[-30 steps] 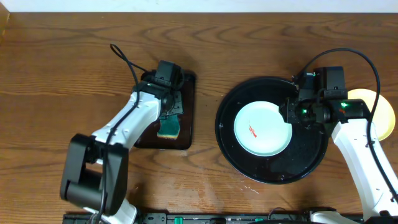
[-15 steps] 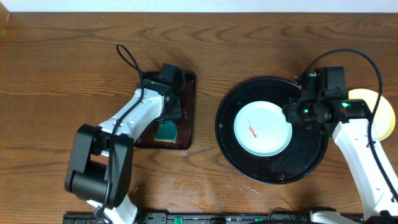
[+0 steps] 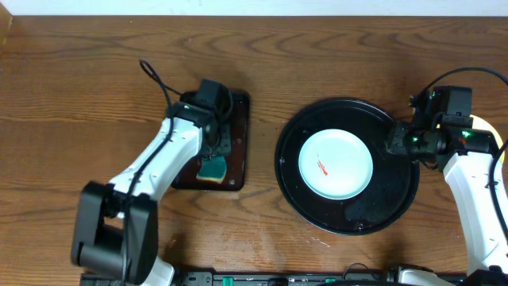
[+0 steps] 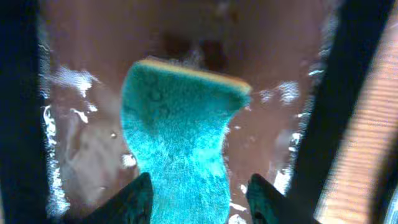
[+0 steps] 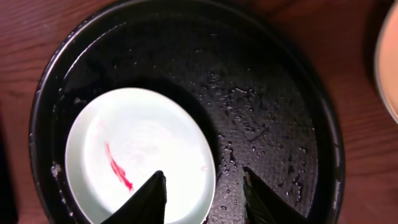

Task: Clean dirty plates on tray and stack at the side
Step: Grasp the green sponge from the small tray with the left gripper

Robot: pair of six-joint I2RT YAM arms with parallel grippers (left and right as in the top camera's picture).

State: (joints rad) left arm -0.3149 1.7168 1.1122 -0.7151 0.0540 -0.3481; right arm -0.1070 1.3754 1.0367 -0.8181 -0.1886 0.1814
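Left gripper (image 4: pixel 200 180) is hovering spread, straddling teal sponge (image 4: pixel 177 124) on brown tray (image 3: pixel 240 159), left of centre. Mint-white plate (image 3: pixel 336 164), showing a thin red smear, is sitting centre-right inside glossy black tray (image 3: pixel 389 199). Right gripper (image 5: pixel 203 174) is hanging spread above that tray, pinching nothing.

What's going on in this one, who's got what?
The left gripper straddles a teal sponge lying on the wet brown tray, jaws open, not yet clamped. The right gripper hovers open over the black tray by the mint plate, which lies flat with a red smear uncleaned. A yellow plate sits off to the right.
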